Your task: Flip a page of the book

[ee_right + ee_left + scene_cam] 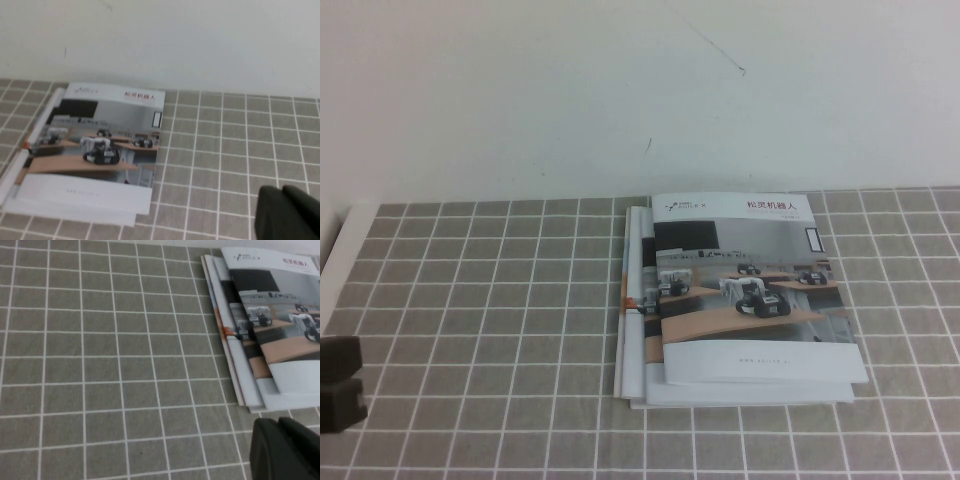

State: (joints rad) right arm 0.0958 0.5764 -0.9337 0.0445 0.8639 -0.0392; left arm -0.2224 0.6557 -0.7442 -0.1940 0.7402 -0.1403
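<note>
Left gripper [340, 385] is showing only as a dark block at the near left edge of the high view, sitting high over the tabletop [490, 300], well apart from the book; whether its jaws are released or clenched I cannot tell; in its own wrist view only a dark piece of the left gripper [285, 450] is showing over the grid.
Right gripper [287, 212] is appearing only in the right wrist view, as a dark shape over bare tiles to the right of the book [97, 140]; jaw state cannot be told either; it is lying outside the high view.
The book [750, 290] is lying closed and flat right of centre, against the far wall side; the page [755, 255], its cover leaf with the robots-on-desks photo, is facing up; other white booklets [632, 320] are lying beneath it, their edges sticking out on its left and near sides.
The tabletop is carrying a grey cloth with a white grid.
</note>
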